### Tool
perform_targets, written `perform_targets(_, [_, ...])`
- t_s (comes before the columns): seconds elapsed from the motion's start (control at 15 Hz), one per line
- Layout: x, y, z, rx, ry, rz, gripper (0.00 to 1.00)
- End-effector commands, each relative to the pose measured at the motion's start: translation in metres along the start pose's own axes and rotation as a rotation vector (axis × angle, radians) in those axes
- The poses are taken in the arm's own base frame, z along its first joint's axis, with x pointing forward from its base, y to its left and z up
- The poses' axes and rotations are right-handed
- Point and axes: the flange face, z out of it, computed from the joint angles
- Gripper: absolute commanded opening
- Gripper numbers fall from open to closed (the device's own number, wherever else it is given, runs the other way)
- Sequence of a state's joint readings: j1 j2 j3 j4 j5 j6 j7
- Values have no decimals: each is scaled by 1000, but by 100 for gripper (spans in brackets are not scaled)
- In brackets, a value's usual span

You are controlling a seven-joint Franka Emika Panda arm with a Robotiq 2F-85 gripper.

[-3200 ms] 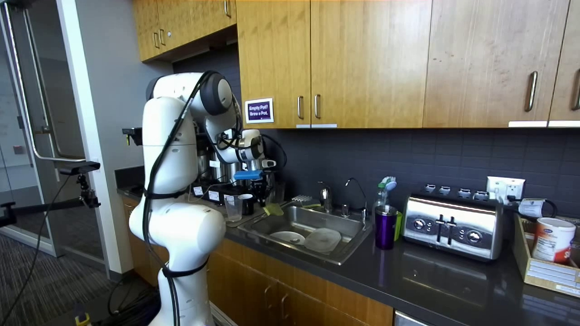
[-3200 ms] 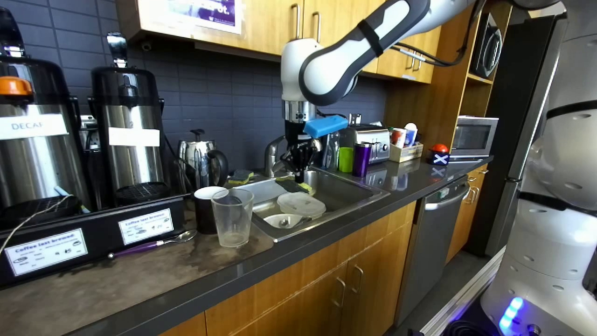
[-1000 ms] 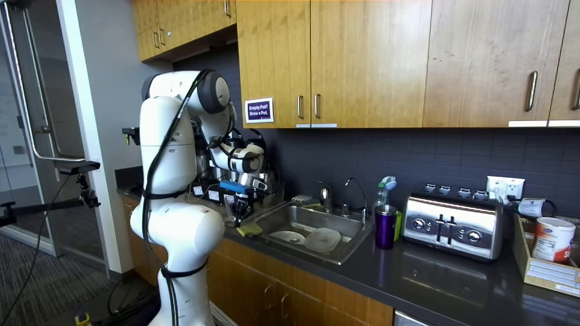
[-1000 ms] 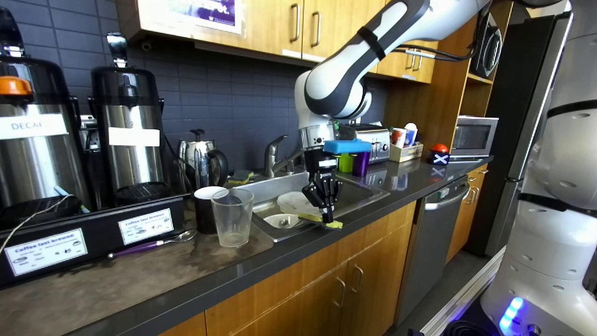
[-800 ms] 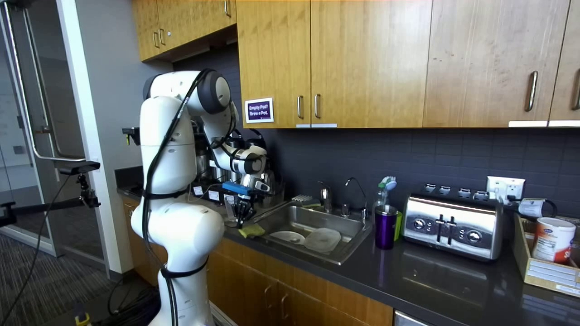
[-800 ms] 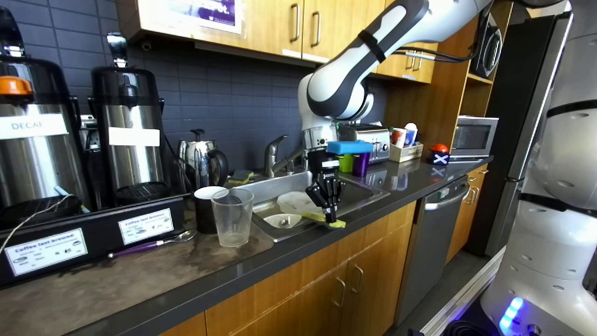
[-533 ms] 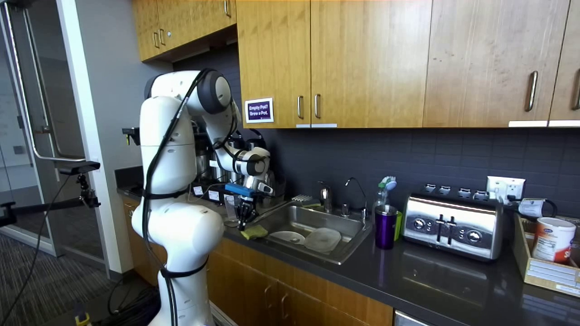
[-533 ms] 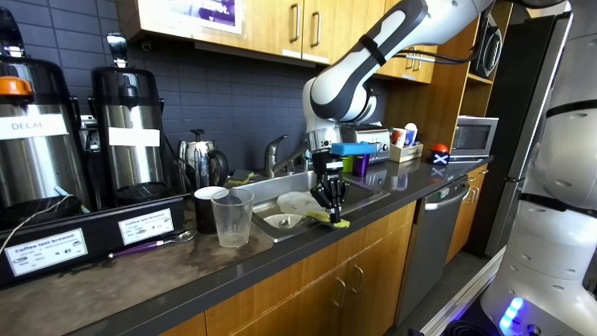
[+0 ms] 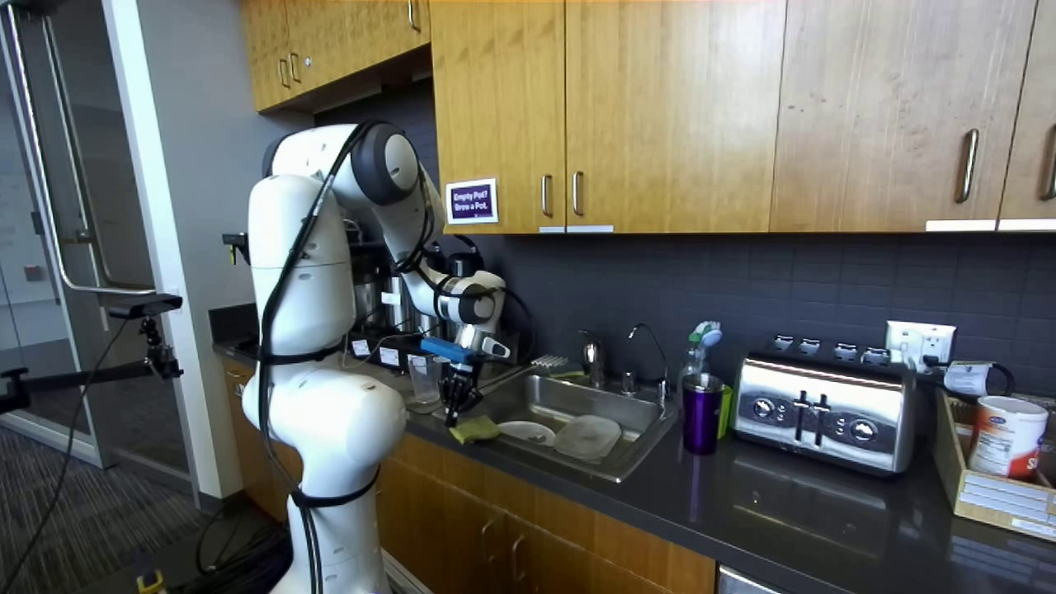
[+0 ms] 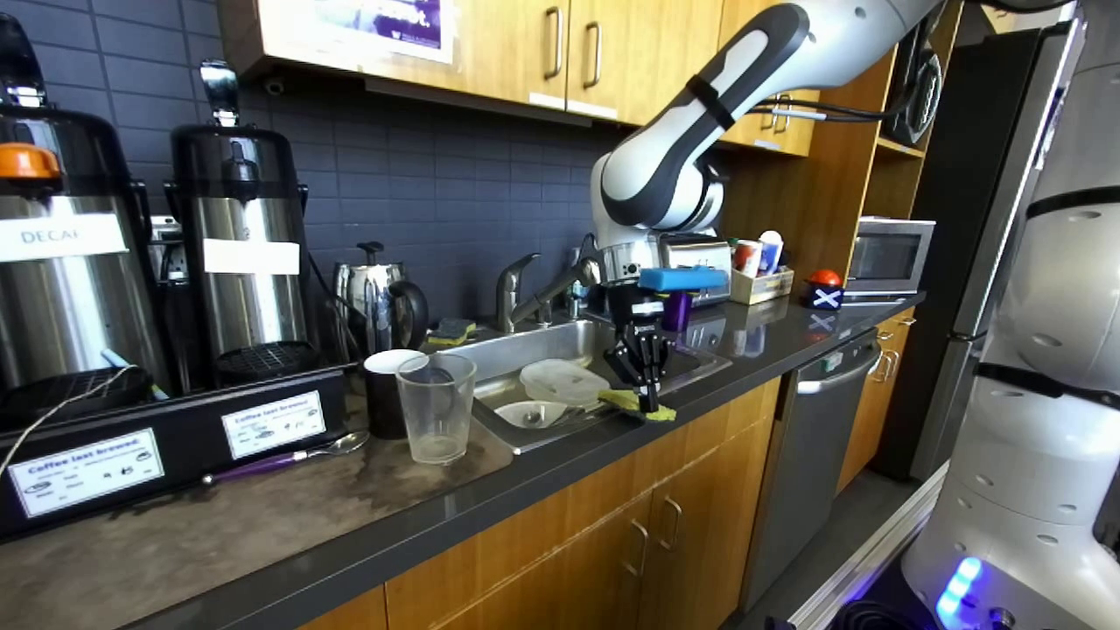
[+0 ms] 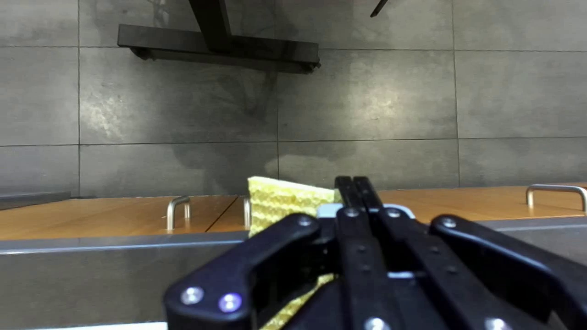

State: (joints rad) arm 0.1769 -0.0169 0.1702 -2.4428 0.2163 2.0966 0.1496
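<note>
My gripper (image 10: 648,409) points down at the front edge of the counter, by the sink's front rim. Its two black fingers are shut close together, as the wrist view (image 11: 352,179) shows. They pinch a thin yellow sponge cloth (image 11: 289,198) with a waffle texture. Most of the cloth sticks out to the left of the fingers in the wrist view. It also shows in both exterior views (image 9: 475,429) (image 10: 625,401), tilted, at or just above the counter's edge. I cannot tell whether it touches the counter. Part of the cloth is hidden behind the fingers.
The steel sink (image 9: 553,394) holds a clear lid-like dish (image 9: 587,437) and a white bowl (image 10: 528,414). A clear cup (image 10: 437,420) and black mug (image 10: 385,402) stand beside it. Faucet (image 10: 510,293), purple tumbler (image 9: 701,417) and toaster (image 9: 825,412) stand around it. Another sponge (image 10: 451,331) lies behind.
The gripper has carried the yellow cloth from over the back of the sink to the front counter edge, then along that edge toward the toaster side. The other items have not moved.
</note>
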Motion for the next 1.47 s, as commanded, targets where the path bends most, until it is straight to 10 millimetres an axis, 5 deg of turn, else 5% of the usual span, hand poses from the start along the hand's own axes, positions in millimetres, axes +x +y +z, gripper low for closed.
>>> perform_targets(0.0, [-14, 21, -13, -19, 27, 3, 1])
perform_targets(0.6, [-26, 63, -40, -91, 83, -37, 1])
perform_targets(1.4, [-22, 104, -18, -90, 56, -154, 1])
